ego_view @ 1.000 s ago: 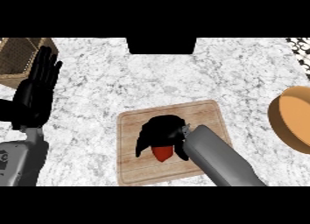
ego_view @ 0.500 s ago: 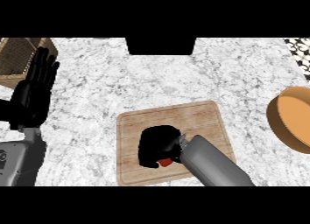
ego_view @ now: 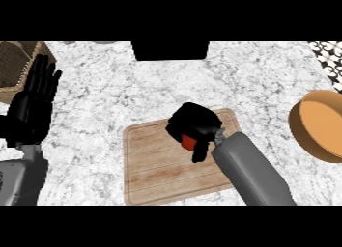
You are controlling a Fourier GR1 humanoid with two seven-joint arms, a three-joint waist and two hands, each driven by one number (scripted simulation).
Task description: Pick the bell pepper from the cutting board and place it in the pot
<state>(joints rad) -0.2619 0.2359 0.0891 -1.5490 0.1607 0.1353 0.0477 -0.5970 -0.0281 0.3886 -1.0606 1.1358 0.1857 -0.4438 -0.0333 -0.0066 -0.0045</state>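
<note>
Head view, landmark = cutting board [ego_view: 175,169]: wooden board lies flat on the marbled tabletop [ego_view: 117,96], slightly rotated, near the view's lower centre; right hand [ego_view: 193,124] sits over the board's upper right part, fingers curled round the bell pepper [ego_view: 189,142]; only a small red patch of the pepper shows between fingers and palm, the rest hidden by the hand; whether the pepper touches the board or is lifted off it cannot be told from this angle; grey right forearm runs from the hand down across the board's right edge to the lower edge of the view.

Pot [ego_view: 323,126]: well right of the board, at the view's right edge, orange-brown inside, partly cut off.

Left hand [ego_view: 33,103]: well left of the board, fingers straight and pointing up, holding nothing, resting; wicker basket [ego_view: 13,65] just beyond it at upper left.

Dark rectangular object [ego_view: 170,50]: beyond the board, at the top centre; patterned surface [ego_view: 334,60] at upper right, beyond the pot.
</note>
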